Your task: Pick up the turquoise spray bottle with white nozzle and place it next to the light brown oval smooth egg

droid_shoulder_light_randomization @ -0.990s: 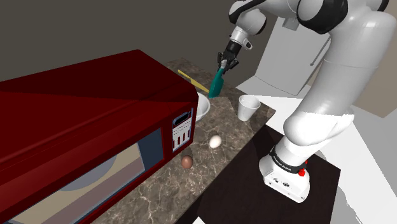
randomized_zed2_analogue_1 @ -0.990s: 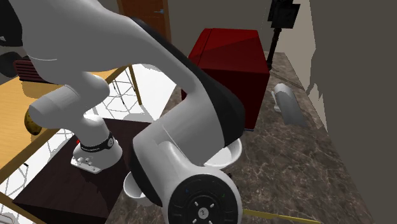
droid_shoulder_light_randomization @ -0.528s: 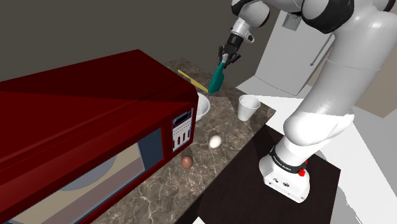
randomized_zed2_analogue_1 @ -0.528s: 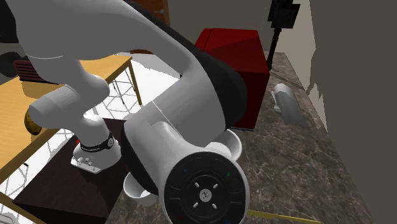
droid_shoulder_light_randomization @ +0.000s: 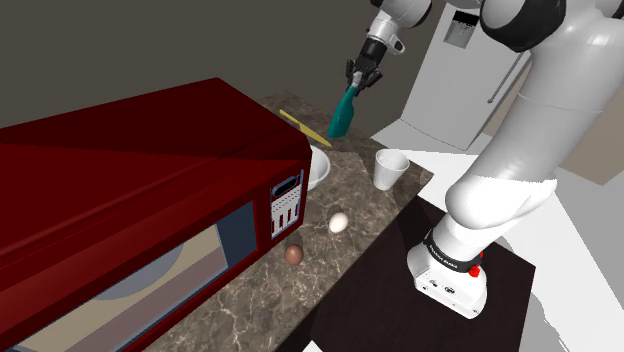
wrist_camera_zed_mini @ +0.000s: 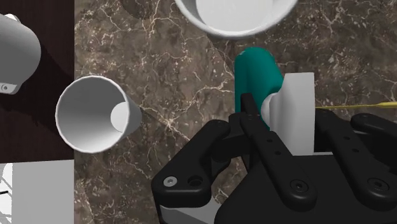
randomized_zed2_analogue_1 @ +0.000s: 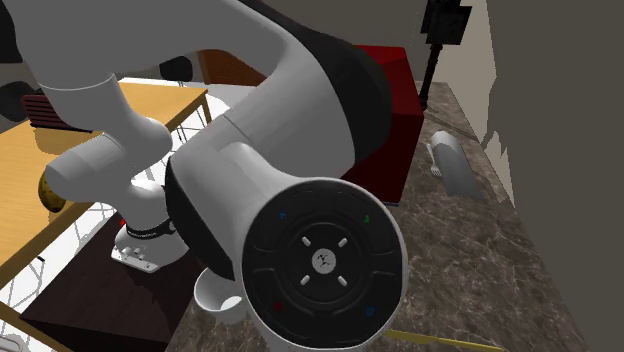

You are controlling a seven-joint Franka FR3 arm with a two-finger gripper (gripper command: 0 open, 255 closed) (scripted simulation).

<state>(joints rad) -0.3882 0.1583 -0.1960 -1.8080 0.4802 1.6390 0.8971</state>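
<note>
The teal spray bottle [droid_shoulder_light_randomization: 342, 112] is raised higher than a second ago and hangs tilted, well clear of the marble counter [droid_shoulder_light_randomization: 365, 205]. Its white nozzle is clamped between the fingers of the gripper [droid_shoulder_light_randomization: 358, 78]. A white bowl [droid_shoulder_light_randomization: 318, 168] and a white cup [droid_shoulder_light_randomization: 390, 168] are seen below it. Between bottle and pale egg [droid_shoulder_light_randomization: 339, 222] the bowl is set; a darker egg [droid_shoulder_light_randomization: 294, 254] lies near the red microwave [droid_shoulder_light_randomization: 150, 190].

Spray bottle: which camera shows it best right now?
The shoulder view: the whole turquoise spray bottle hangs from the gripper above the counter. The wrist view shows its top end-on, white nozzle between the fingers. In the second exterior view the arm stands in the way.
</note>
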